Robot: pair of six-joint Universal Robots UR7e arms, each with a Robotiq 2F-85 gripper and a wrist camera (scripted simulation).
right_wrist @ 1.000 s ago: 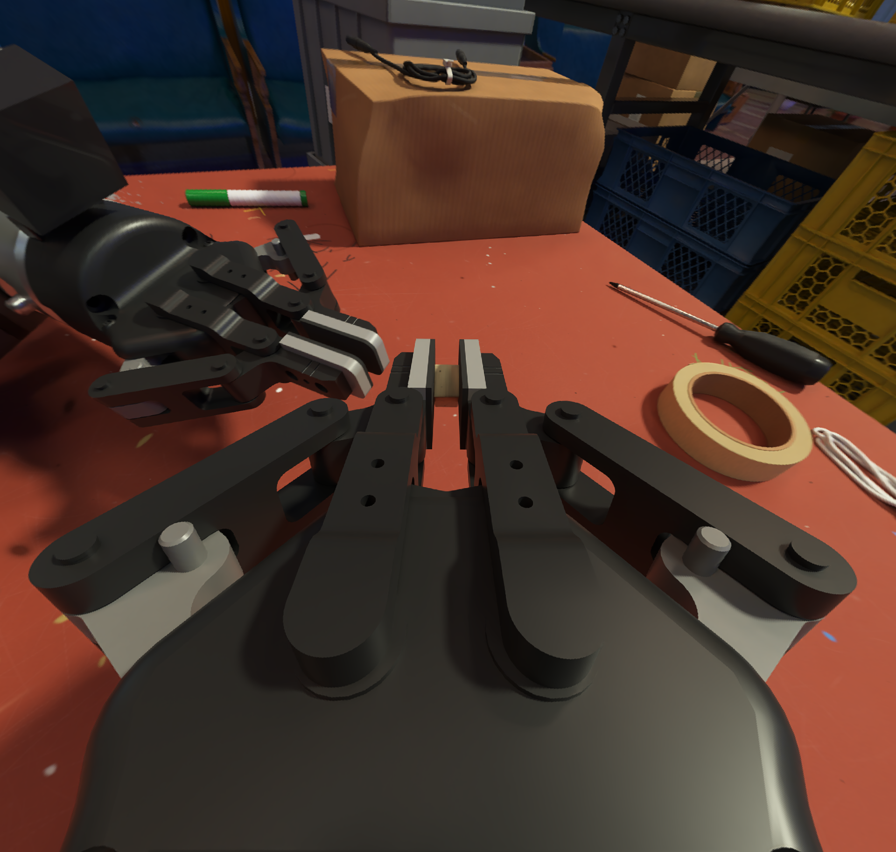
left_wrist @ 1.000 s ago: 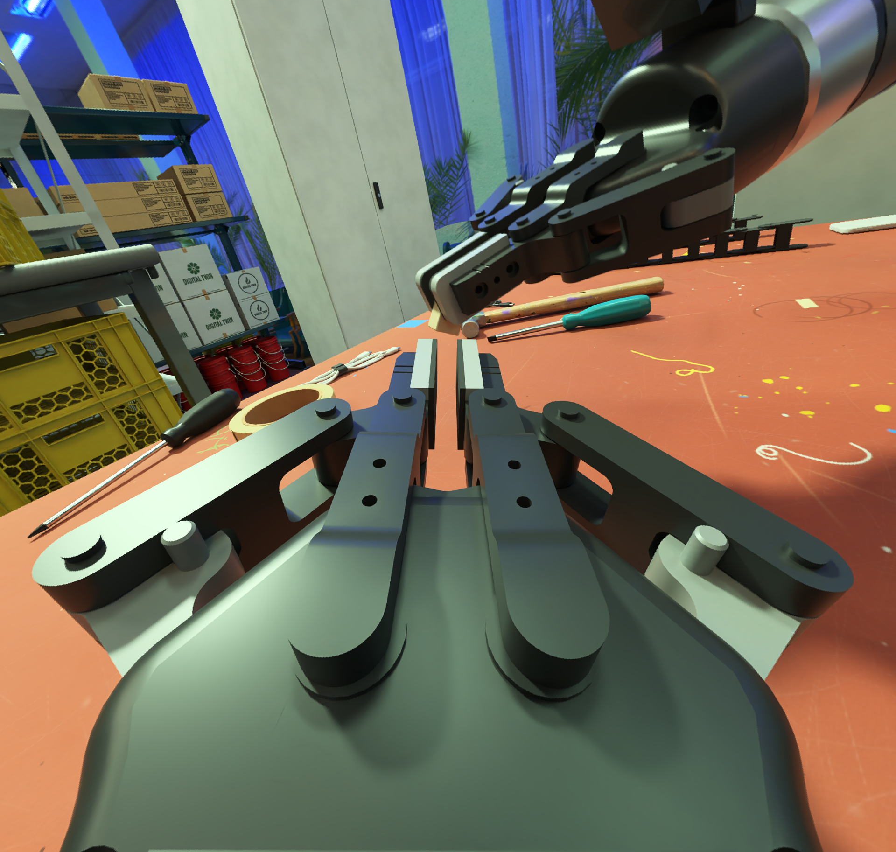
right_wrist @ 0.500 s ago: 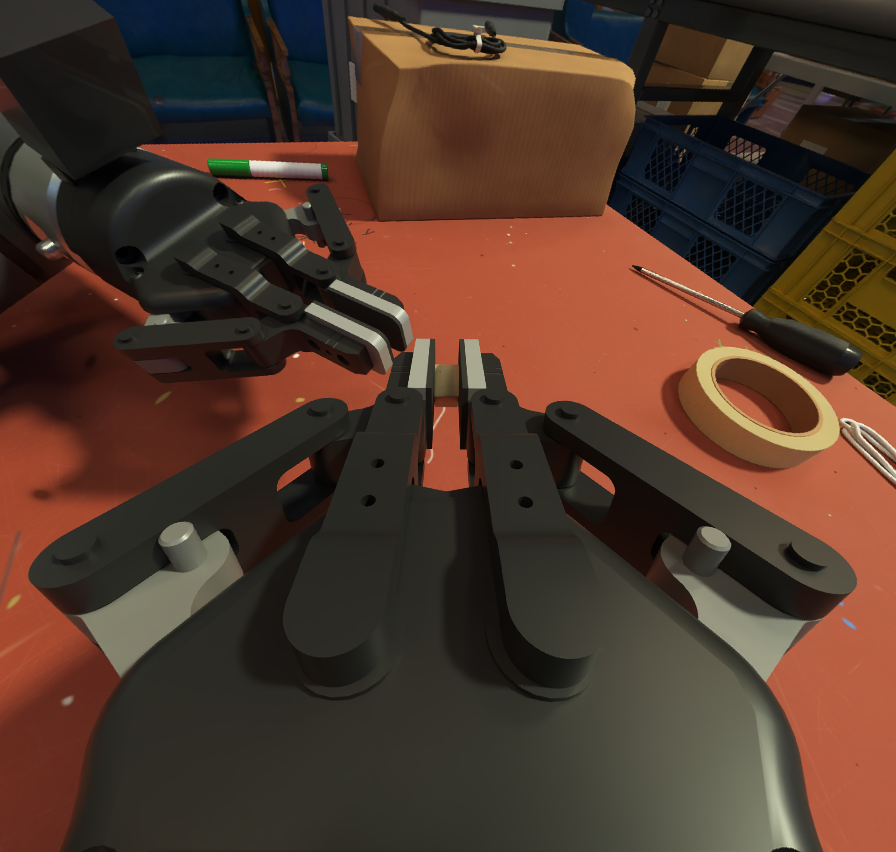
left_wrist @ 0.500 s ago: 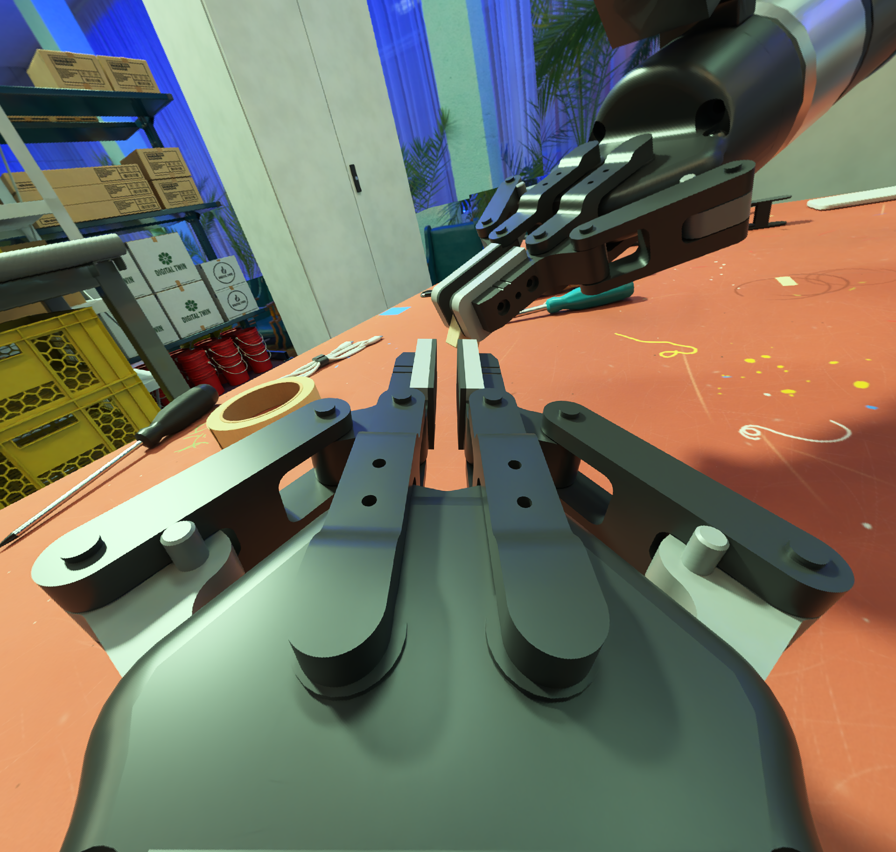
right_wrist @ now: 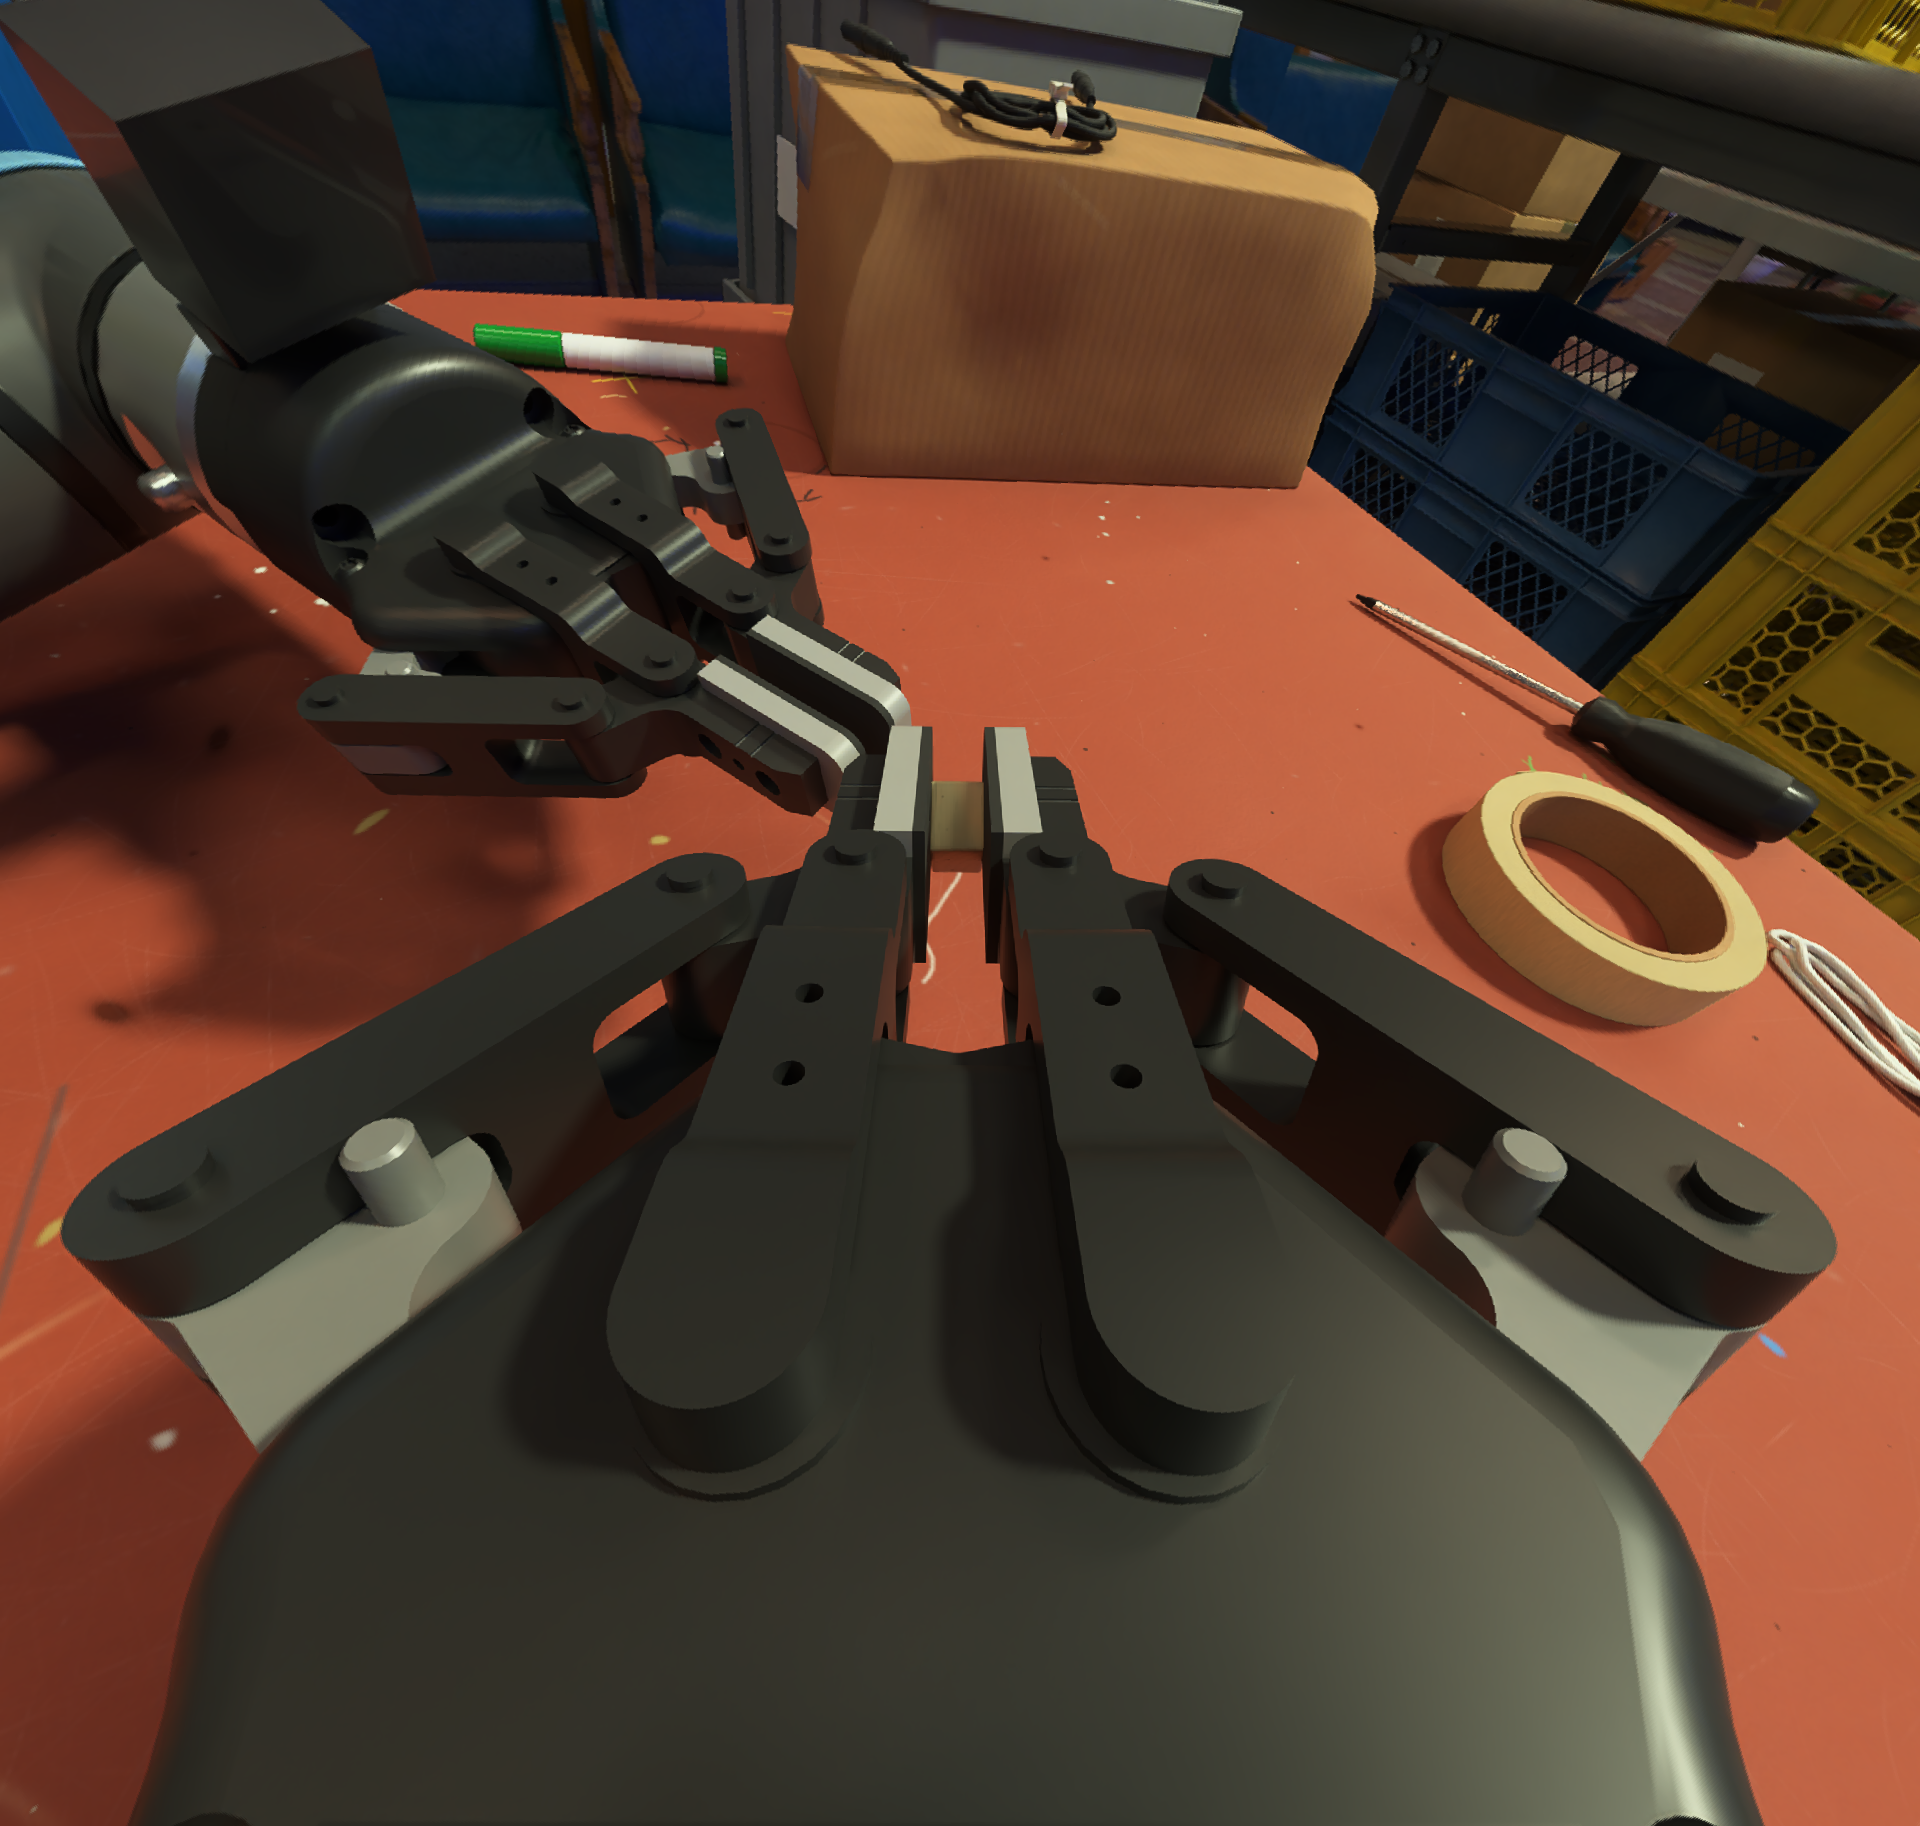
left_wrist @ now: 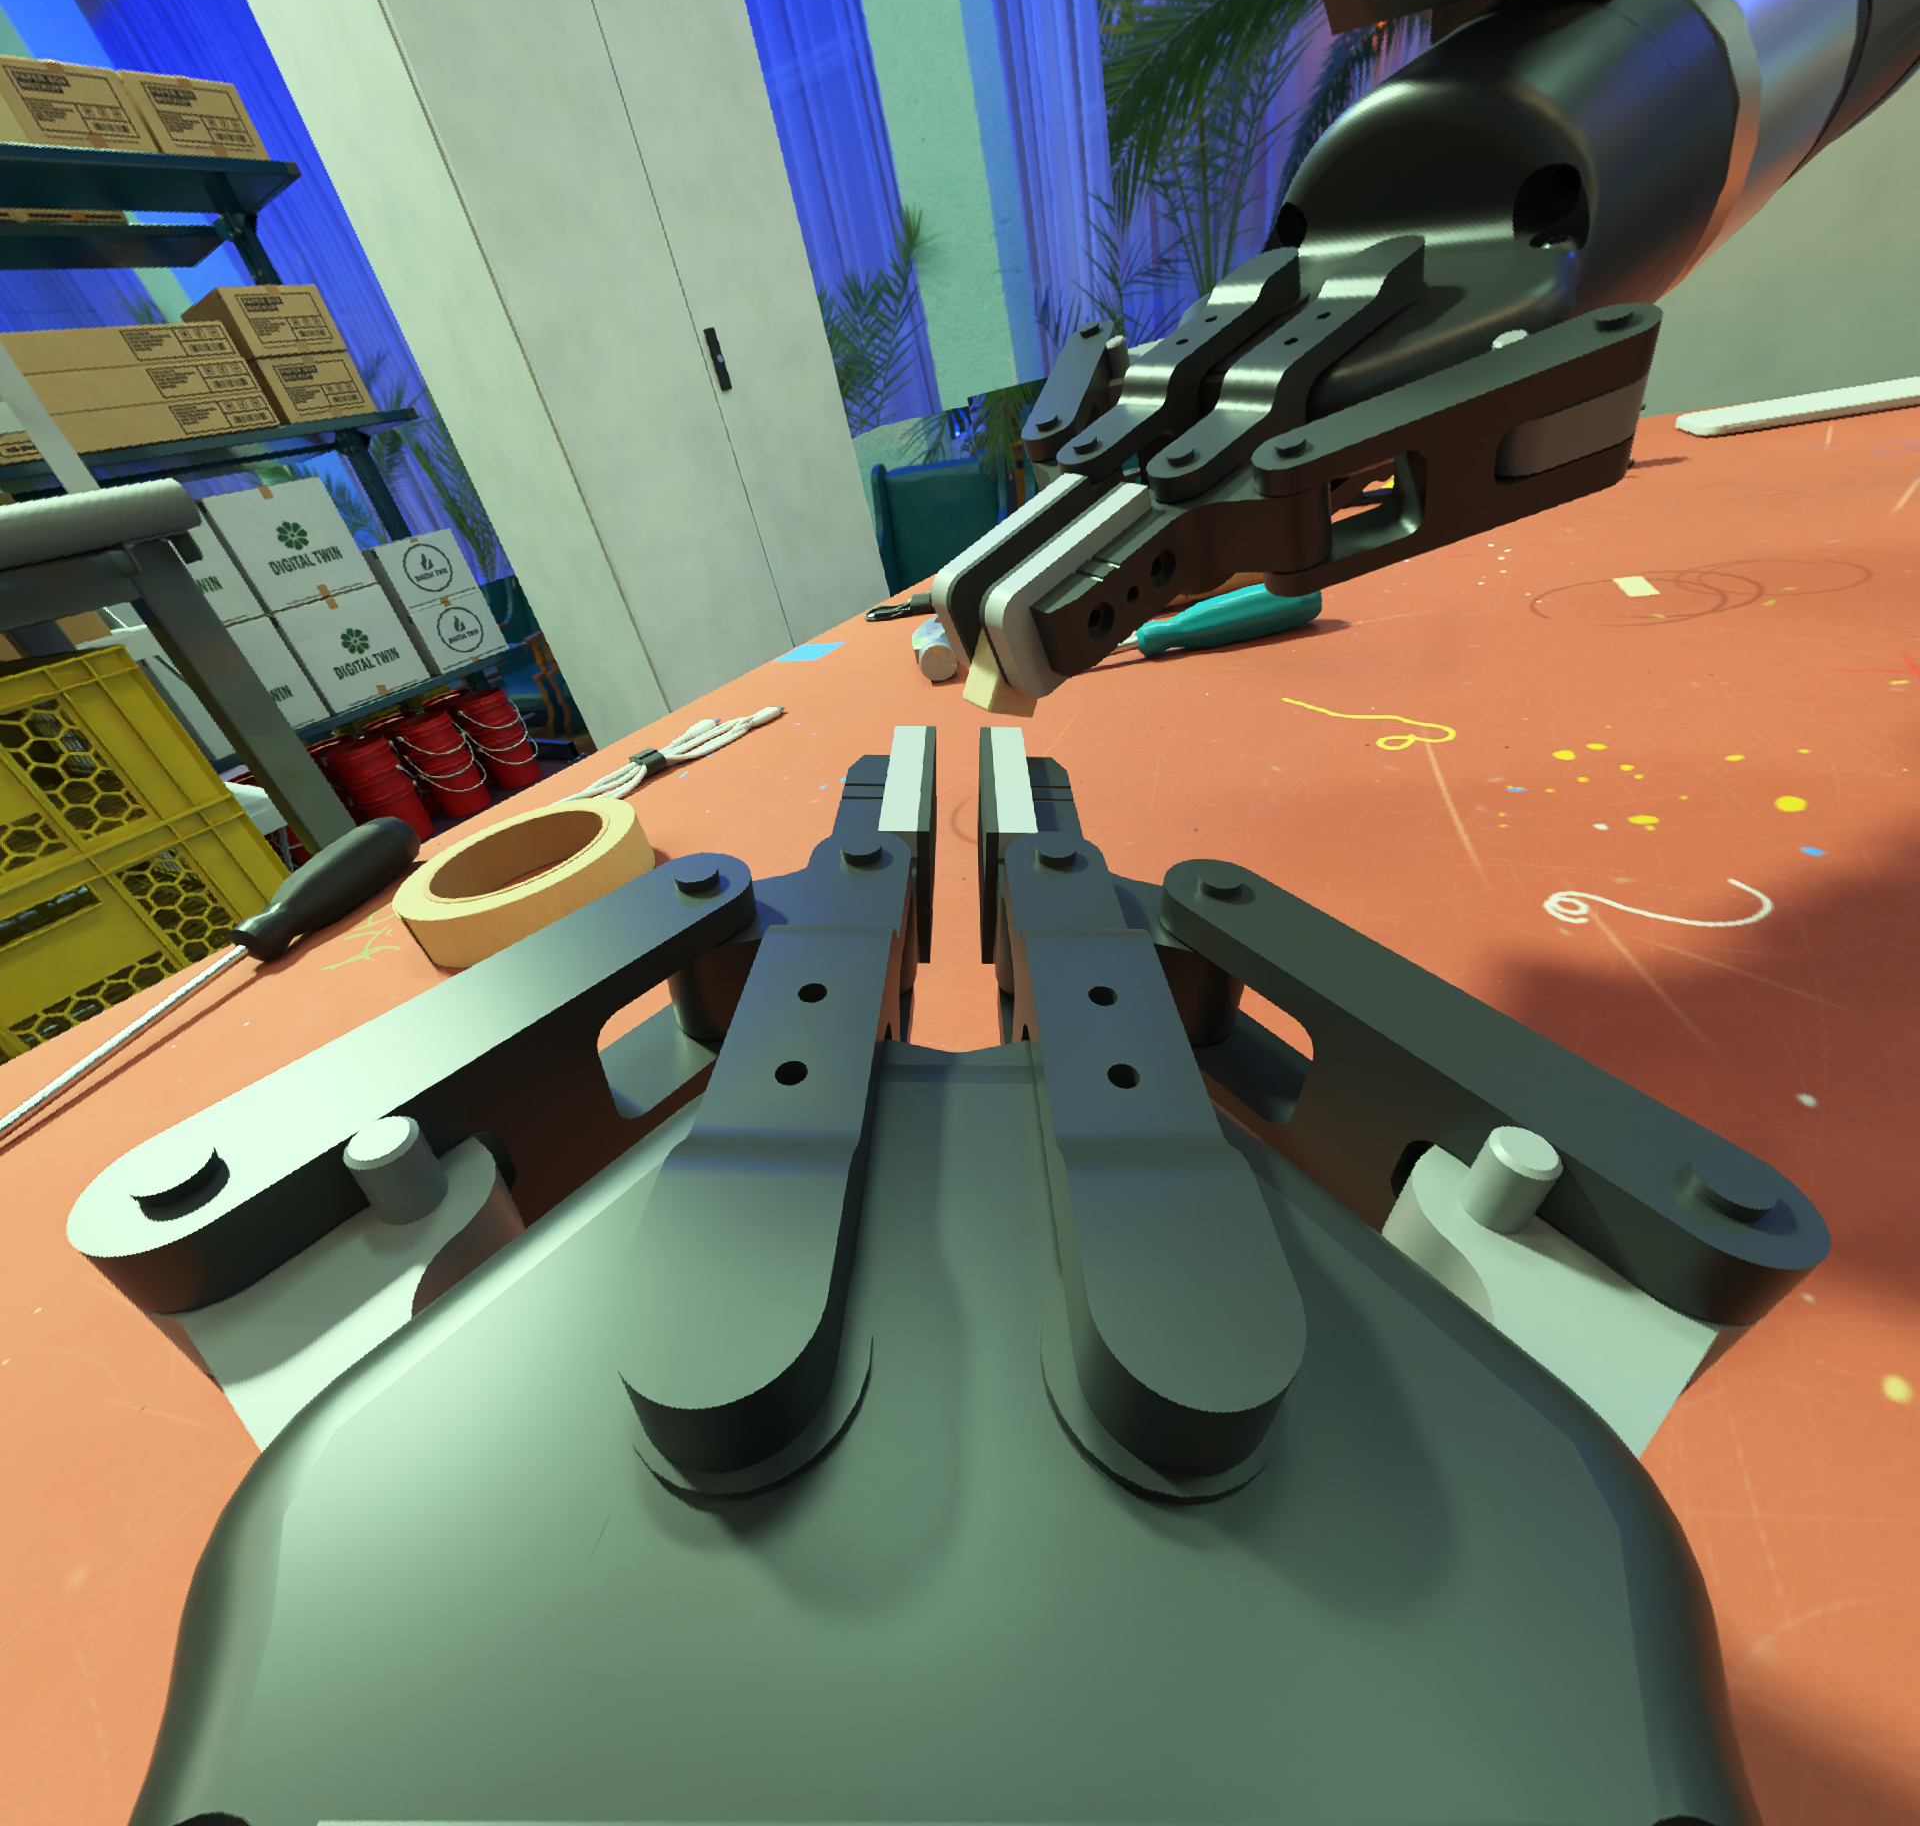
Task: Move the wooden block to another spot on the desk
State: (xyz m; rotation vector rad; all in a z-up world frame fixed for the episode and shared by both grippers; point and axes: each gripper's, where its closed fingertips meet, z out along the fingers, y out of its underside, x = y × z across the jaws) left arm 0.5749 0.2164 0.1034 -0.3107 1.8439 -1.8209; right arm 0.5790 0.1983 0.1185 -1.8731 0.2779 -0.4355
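The wooden block point(right_wrist: 956, 815) is small and pale, pinched between the pads of my right gripper point(right_wrist: 956, 779), which is shut on it just over the red desk point(right_wrist: 1195, 654). In the left wrist view the block point(left_wrist: 997, 690) sticks out below the right gripper point(left_wrist: 1003, 633), right in front of my own fingertips. My left gripper point(left_wrist: 958, 779) is shut and empty, low over the desk. In the right wrist view the left gripper point(right_wrist: 857, 727) points at my right fingertips and almost touches them.
A tape roll point(right_wrist: 1605, 898), a black screwdriver point(right_wrist: 1683, 763) and white cord point(right_wrist: 1860, 1018) lie to the right. A cardboard box point(right_wrist: 1070, 290) and a green marker point(right_wrist: 603, 353) lie beyond. A teal screwdriver point(left_wrist: 1226, 623) lies behind the right gripper. Yellow crates point(left_wrist: 94, 841) stand off the desk's edge.
The two grippers have drawn closer, and the left fingertips now nearly meet the right ones. The right gripper still holds the block. Both views have shifted slightly.
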